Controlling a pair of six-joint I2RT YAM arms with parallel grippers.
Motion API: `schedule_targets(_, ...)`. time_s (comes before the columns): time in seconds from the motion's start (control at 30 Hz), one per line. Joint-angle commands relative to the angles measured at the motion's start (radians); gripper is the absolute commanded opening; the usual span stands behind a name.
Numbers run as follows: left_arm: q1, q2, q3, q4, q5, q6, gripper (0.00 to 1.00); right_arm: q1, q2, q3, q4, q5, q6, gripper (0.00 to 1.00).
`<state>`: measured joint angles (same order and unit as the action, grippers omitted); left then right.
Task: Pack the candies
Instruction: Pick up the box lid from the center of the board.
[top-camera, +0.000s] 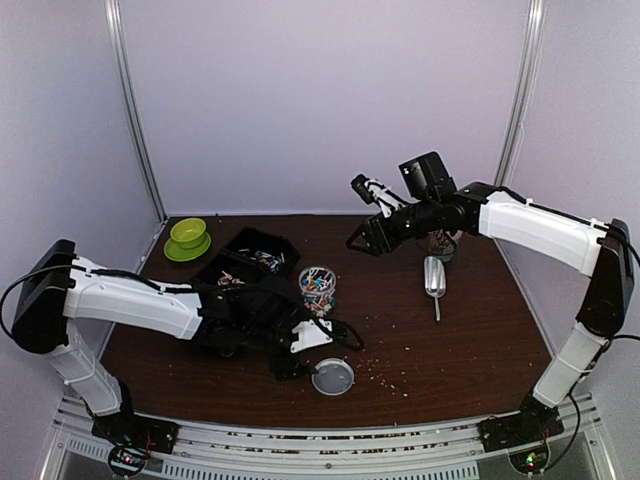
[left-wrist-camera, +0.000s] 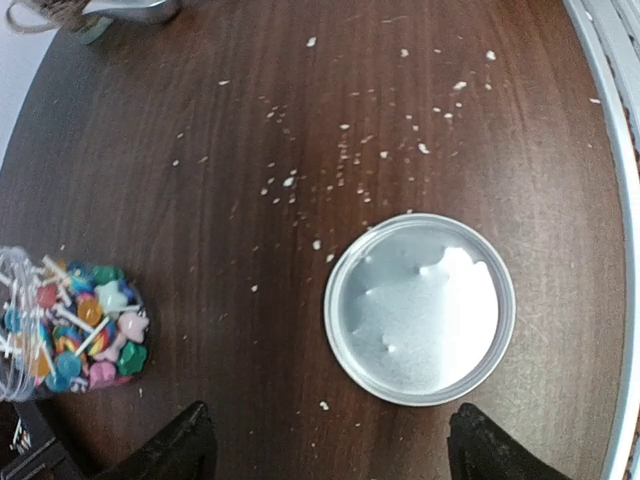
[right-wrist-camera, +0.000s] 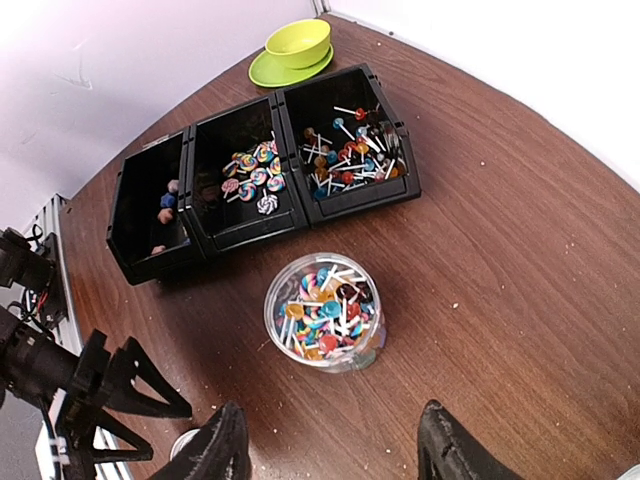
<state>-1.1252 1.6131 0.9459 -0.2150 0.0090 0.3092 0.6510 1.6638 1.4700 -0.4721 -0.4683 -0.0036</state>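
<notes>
The candies (right-wrist-camera: 325, 310) fill a clear jar (top-camera: 317, 289) standing open mid-table; it also shows at the left edge of the left wrist view (left-wrist-camera: 70, 335). More candies (right-wrist-camera: 250, 185) lie in three joined black bins (top-camera: 245, 262). A silver lid (left-wrist-camera: 420, 308) lies flat on the table, near the front (top-camera: 332, 377). My left gripper (left-wrist-camera: 335, 460) is open and empty, low over the table just short of the lid, apart from it. My right gripper (right-wrist-camera: 335, 455) is open and empty, held high (top-camera: 365, 235) above the table, right of the jar.
A green bowl on a green plate (top-camera: 187, 238) stands at the back left. A metal scoop (top-camera: 433, 278) lies right of the jar. Pale crumbs (left-wrist-camera: 345, 150) are scattered over the brown table (top-camera: 480, 340). White walls close in three sides.
</notes>
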Motion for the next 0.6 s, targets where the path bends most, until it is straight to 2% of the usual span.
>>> schedule_targets(0.0,-0.044,0.061,0.077,-0.073,0.053,0.145,0.81,-0.023,-0.041,-0.045,0.016,-0.066,-0.011,0.58)
schedule_targets(0.23,-0.06,0.065,0.112,-0.171,0.179,0.243,0.75,-0.042,-0.085,-0.042,0.013,-0.092,-0.015,0.58)
schedule_targets(0.37,-0.075,0.076,0.131,-0.202,0.164,0.255,0.72,-0.053,-0.095,-0.01,0.008,-0.103,-0.019,0.58)
schedule_targets(0.57,-0.103,0.174,0.196,-0.261,0.09,0.28,0.59,-0.056,-0.108,-0.022,0.047,-0.13,0.031,0.58)
